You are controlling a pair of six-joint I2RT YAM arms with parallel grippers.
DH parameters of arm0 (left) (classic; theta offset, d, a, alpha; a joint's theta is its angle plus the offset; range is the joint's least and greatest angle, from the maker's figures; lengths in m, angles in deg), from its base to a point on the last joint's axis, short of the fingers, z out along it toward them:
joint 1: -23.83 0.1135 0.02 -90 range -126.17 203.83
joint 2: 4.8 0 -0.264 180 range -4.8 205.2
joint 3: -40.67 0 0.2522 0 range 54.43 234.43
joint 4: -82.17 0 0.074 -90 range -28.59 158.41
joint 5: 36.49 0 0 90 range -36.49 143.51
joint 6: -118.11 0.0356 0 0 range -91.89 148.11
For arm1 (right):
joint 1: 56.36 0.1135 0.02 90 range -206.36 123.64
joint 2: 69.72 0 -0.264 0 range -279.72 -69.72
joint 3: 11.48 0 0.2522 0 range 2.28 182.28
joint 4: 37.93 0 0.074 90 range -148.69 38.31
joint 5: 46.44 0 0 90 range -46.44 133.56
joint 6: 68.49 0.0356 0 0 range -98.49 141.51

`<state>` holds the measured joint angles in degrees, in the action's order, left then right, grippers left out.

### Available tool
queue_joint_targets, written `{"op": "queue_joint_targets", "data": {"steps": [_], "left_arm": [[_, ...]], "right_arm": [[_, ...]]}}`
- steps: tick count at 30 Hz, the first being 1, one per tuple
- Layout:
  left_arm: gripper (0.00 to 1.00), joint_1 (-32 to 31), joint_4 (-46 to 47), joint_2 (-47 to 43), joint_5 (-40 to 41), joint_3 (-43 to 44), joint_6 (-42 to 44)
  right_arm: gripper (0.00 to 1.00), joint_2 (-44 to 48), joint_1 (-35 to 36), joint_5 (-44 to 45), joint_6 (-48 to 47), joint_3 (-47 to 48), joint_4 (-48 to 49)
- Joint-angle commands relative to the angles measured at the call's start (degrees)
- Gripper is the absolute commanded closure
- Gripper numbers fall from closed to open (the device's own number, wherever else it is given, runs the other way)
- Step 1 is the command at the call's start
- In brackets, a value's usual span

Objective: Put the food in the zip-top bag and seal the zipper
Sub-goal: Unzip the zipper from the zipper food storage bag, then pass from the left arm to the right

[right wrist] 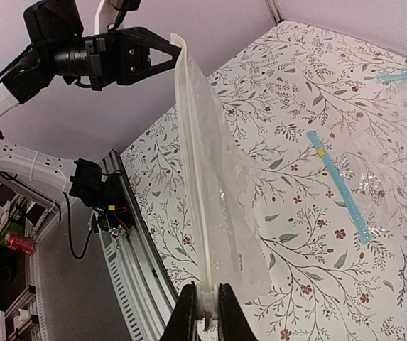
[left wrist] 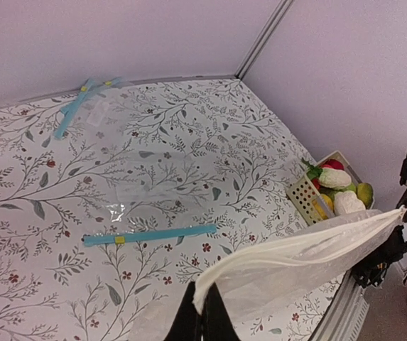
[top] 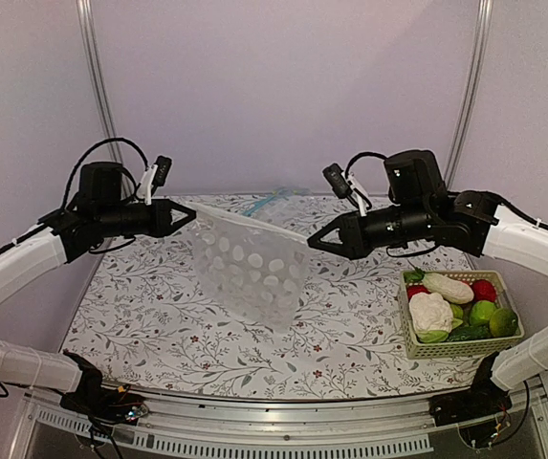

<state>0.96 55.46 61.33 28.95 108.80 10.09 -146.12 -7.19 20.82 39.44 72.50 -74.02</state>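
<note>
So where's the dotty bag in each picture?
Top external: the bag hangs stretched out in the middle of the picture.
Left wrist: the bag is at the bottom right, running from the bottom edge up to the right edge.
Right wrist: the bag is a tall band from bottom middle to top left.
Shared landmark: the far blue strip, top left in left wrist, top right in right wrist.

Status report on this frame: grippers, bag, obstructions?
Left gripper, right gripper both shut on zip-top bag, stretched between them above table. Food all in basket, none bagged. Spare clear bags flat behind, nothing blocking.
</note>
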Motion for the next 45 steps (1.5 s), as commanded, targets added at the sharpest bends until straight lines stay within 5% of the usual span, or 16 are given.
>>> {"op": "queue_joint_targets", "data": {"steps": [1, 6, 13, 19, 28, 45], "left_arm": [[1.00, 2.50, -1.34, -1.03, 3.30, -1.19, 0.68], [1.00, 2.66, 0.20, -0.95, -1.24, -1.54, 1.26], [1.00, -4.73, 0.42, 2.12, -14.37, 0.97, 5.75], [1.00, -8.90, -2.97, 6.69, -15.85, 5.16, 7.44], [1.00, -12.43, -3.13, 10.49, -15.35, 8.55, 8.74], [1.00, -13.25, -3.57, 10.73, -14.84, 9.57, 8.94]], "right_arm": [[1.00, 2.21, -0.60, 0.90, -0.44, -1.30, -2.91], [0.99, 2.72, -0.61, 0.97, -0.31, -1.42, -3.33], [0.53, 3.19, -0.56, 3.03, -1.40, 1.14, -6.66], [0.39, 1.28, -0.52, 8.75, -7.87, 7.32, -16.06], [0.38, -2.32, -0.43, 9.22, -12.22, 11.40, -18.61], [0.53, -9.61, 1.55, 9.35, -14.94, 14.66, -18.86]]}}
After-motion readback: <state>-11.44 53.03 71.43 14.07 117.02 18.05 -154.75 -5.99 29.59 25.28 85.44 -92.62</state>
